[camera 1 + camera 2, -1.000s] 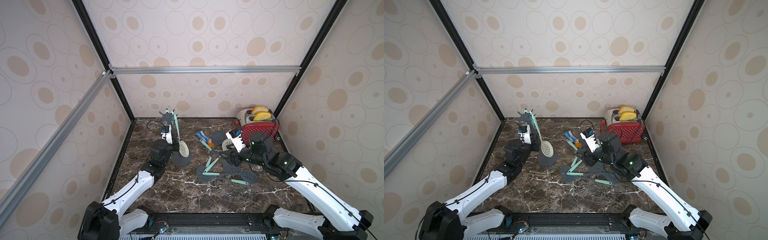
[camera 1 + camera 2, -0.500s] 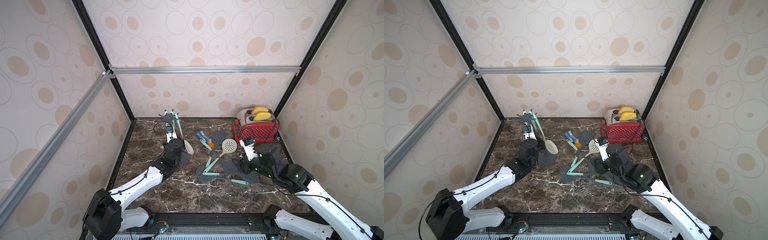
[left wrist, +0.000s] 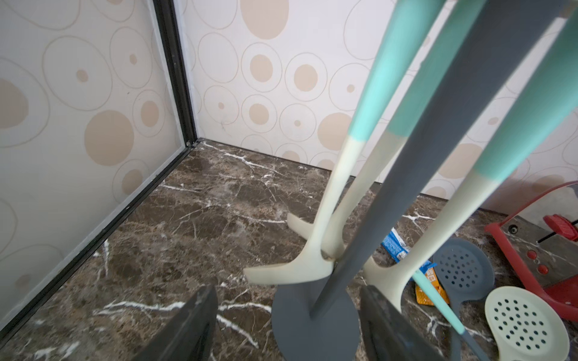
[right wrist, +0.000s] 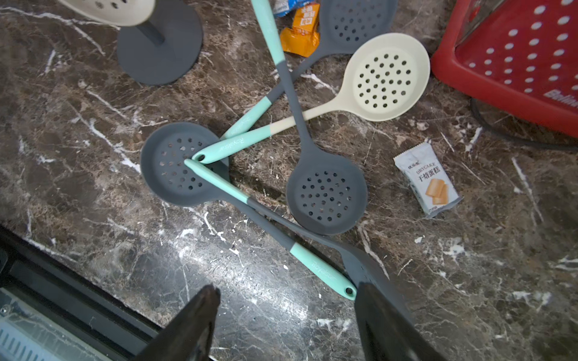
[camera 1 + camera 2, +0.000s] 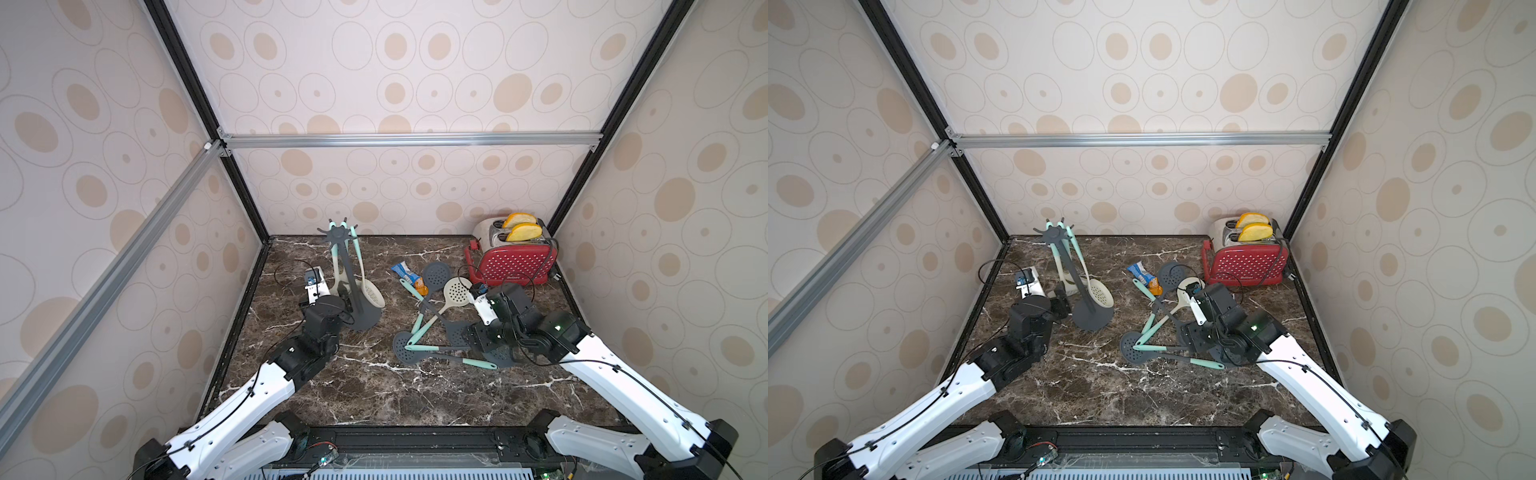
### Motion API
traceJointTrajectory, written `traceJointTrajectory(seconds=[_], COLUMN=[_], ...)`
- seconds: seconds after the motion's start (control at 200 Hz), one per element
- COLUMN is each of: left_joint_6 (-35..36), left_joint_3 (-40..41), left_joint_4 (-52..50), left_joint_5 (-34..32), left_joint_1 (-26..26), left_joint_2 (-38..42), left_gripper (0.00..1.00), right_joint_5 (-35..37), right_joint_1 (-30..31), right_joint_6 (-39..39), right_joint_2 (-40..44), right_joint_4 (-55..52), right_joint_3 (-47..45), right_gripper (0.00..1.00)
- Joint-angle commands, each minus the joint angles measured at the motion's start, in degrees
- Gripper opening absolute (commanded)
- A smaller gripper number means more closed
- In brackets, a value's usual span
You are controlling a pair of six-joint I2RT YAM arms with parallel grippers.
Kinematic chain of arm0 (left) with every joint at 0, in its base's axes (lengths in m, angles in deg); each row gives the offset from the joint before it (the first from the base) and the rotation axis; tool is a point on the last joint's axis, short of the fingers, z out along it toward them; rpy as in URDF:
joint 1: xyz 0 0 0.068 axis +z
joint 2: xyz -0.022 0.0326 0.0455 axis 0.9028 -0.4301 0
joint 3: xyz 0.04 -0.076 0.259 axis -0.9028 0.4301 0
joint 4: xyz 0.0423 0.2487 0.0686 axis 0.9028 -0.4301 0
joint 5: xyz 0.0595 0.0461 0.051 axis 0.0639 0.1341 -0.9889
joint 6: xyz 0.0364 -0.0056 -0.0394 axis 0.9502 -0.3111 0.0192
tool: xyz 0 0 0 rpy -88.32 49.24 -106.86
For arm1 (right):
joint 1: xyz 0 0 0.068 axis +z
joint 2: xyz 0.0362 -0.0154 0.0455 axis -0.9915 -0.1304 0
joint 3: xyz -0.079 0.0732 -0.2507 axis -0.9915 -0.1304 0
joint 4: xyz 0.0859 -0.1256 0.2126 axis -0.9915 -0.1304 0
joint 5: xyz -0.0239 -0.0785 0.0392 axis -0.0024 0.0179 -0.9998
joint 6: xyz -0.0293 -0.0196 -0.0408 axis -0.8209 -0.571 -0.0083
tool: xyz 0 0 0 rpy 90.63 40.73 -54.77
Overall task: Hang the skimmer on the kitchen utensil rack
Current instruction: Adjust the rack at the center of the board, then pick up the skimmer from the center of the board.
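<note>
Brown marble tabletop point(image 5: 374, 386) fills a booth papered in beige circles. Left pincer point(image 3: 286, 328) stands released, its jaws left of the kitchen utensil rack point(image 3: 413, 175) pole without touching it. The hung skimmer point(image 5: 371, 293), cream with a mint grip, dangles from the crown just beyond that pincer. Right pincer point(image 4: 286, 322) is released too and empty, over a heap of grey skimmers point(image 4: 325, 193); a loose cream skimmer point(image 4: 387, 76) lies farther ahead of it. Mint grips carry a script starting "Royal", the rest unclear. A snack packet point(image 4: 428, 179) beside the heap reads "DRYCAKE". The red toaster point(image 4: 516, 59) logo is cut off at the frame edge.
</note>
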Motion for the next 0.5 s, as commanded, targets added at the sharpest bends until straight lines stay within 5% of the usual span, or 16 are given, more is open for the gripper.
traceJointTrajectory(seconds=[0.0,0.255,0.496], left_joint_6=[-4.71,-7.01,-6.58], left_joint_3=[-0.37,-6.33,-7.23], left_joint_4=[-13.22,-31.47,-38.65], left_joint_5=[2.2,15.02,25.45], left_joint_1=[-0.23,-0.23,-0.23], left_joint_2=[3.16,5.48,7.15], left_gripper=[0.8,0.99,0.99], right_joint_5=[-1.62,-5.6,-2.87], right_joint_1=[-3.58,-13.75,-18.07], right_joint_6=[3.15,-1.65,-8.39], right_joint_2=[-4.08,-17.37,-27.87], right_joint_4=[4.84,17.29,26.44], right_joint_3=[-1.29,0.77,2.51], right_gripper=[0.73,0.73,0.71])
